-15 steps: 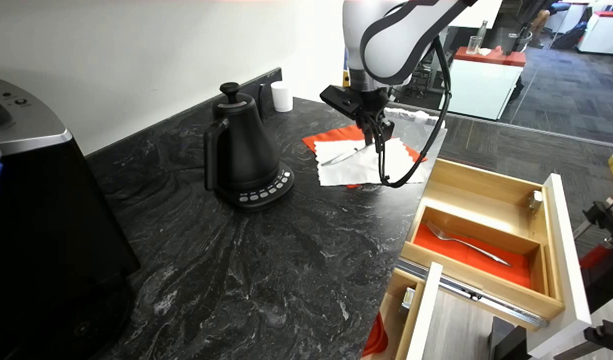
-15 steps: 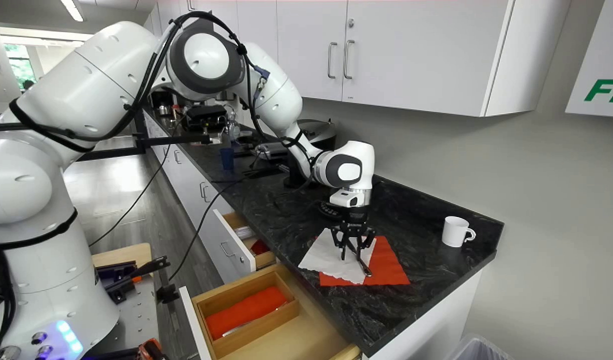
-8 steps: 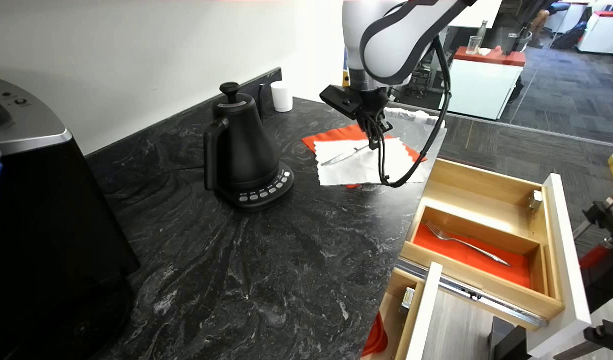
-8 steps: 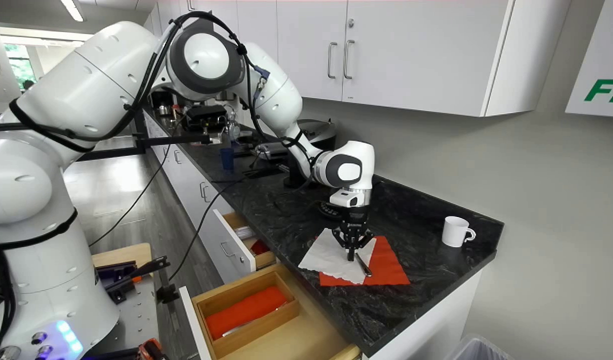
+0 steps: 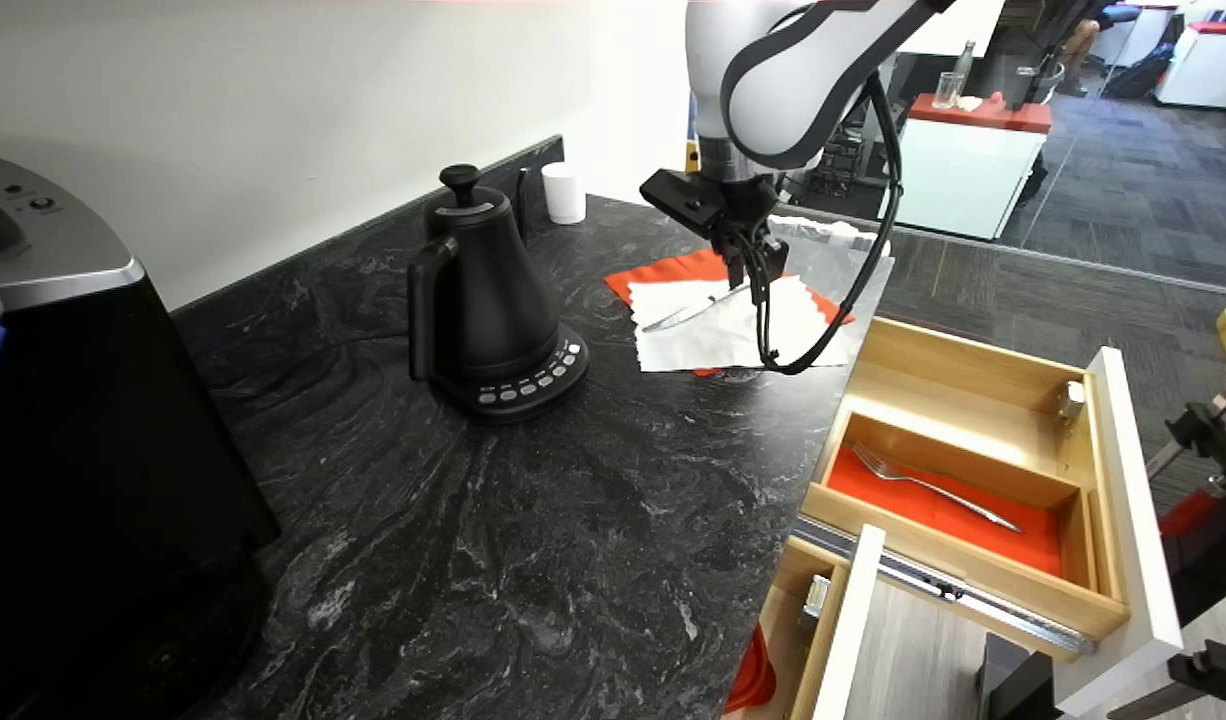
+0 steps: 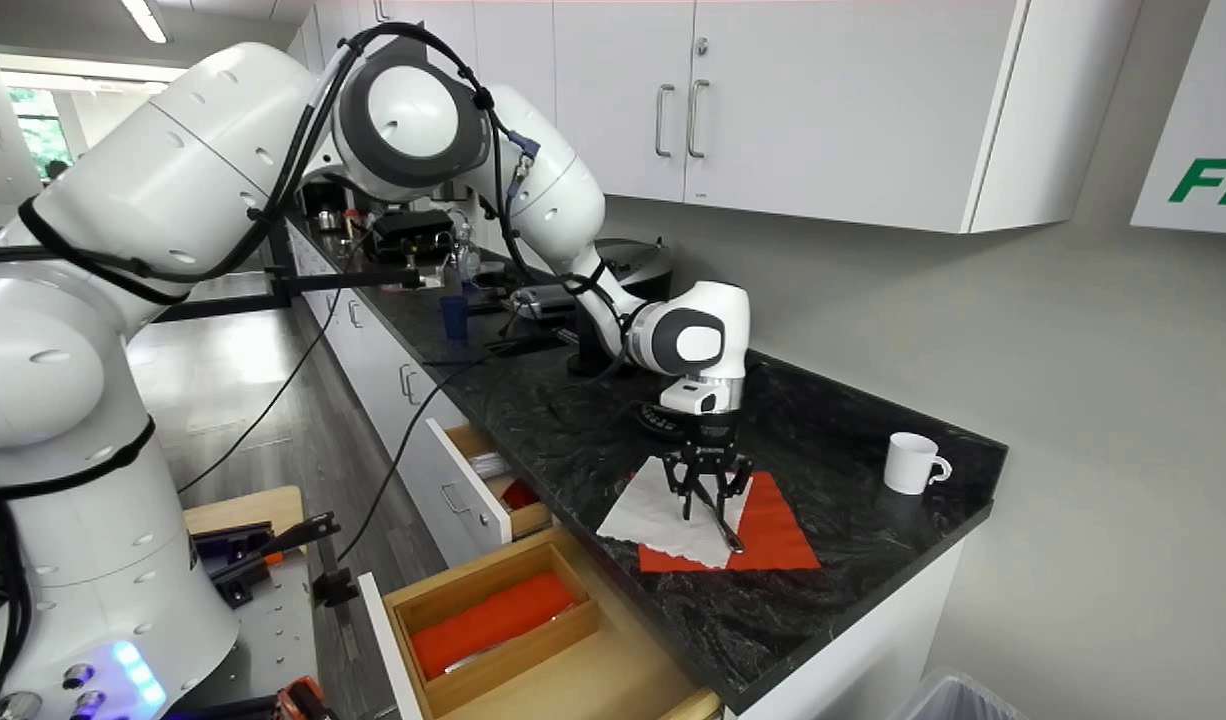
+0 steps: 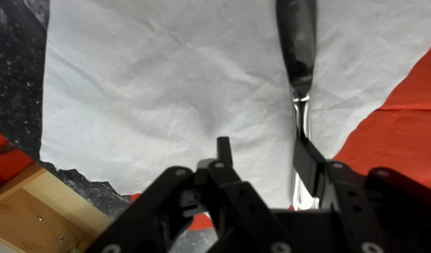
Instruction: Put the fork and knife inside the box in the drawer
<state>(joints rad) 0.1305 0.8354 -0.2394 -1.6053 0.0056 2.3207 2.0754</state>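
Gripper [image 7: 263, 149] is poising low over the table knife [image 7: 301, 75]
The jaws are standing partway apart, gripping nothing; the knife is lying on a white napkin [image 7: 166, 105]; beyond, the fork [image 5: 941, 490] is resting inside the wooden box [image 5: 973, 466] in the drawer [image 5: 948, 420].

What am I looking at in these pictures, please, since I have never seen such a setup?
It is a white robot arm with a black two-fingered gripper. Both wide pictures come from cameras outside the robot; the close-up comes from its wrist. On the dark countertop, a knife lies on a white sheet over a red sheet; a kettle and a mug also stand there. A fork lies in the red-bottomed wooden box in the open drawer. The gripper is open at the knife's handle, holding nothing; I cannot tell whether they touch.
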